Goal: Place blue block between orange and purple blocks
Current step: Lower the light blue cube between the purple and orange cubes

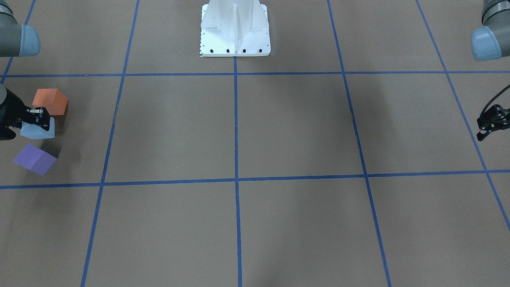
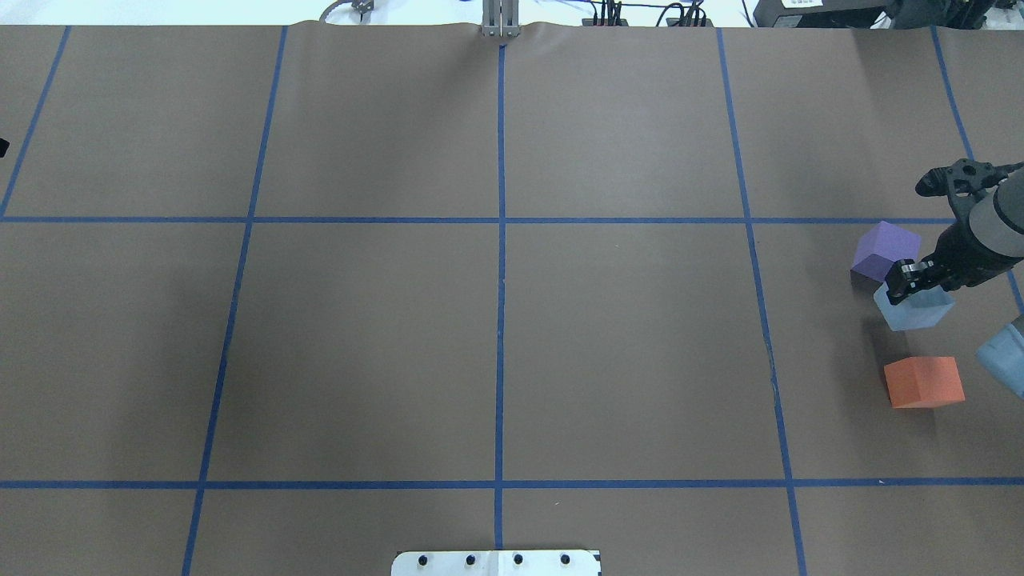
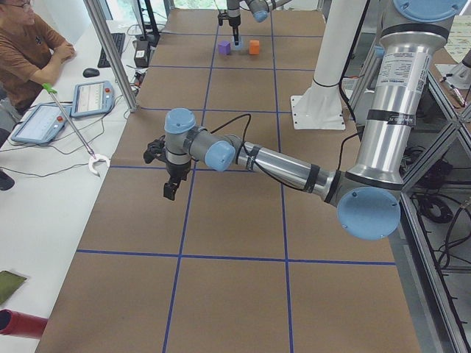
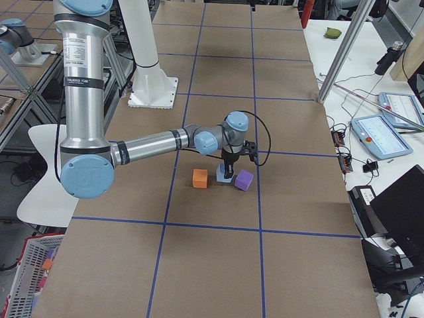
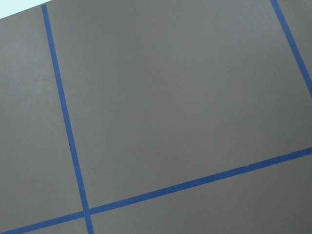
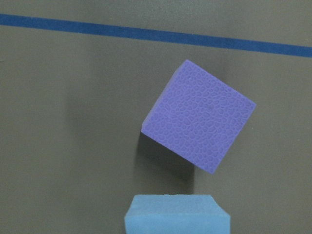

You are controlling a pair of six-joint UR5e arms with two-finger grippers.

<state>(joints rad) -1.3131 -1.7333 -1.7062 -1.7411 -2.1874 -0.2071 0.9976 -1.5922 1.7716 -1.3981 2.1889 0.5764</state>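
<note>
The orange block (image 1: 50,101), light blue block (image 1: 38,131) and purple block (image 1: 35,159) stand in a row on the brown table. My right gripper (image 1: 42,119) reaches down from above and is shut on the blue block (image 2: 916,312), between the orange block (image 2: 924,382) and the purple block (image 2: 884,250). The blue block is closer to the purple one. In the right wrist view the blue block (image 6: 176,219) sits at the bottom edge with the tilted purple block (image 6: 200,115) just beyond it. My left gripper (image 1: 482,135) hangs empty and open far away at the table's other end.
The white robot base (image 1: 235,30) stands at the table's middle rear. Blue tape lines (image 1: 236,127) divide the brown table into squares. An operator (image 3: 29,51) with tablets sits beside the table's far edge.
</note>
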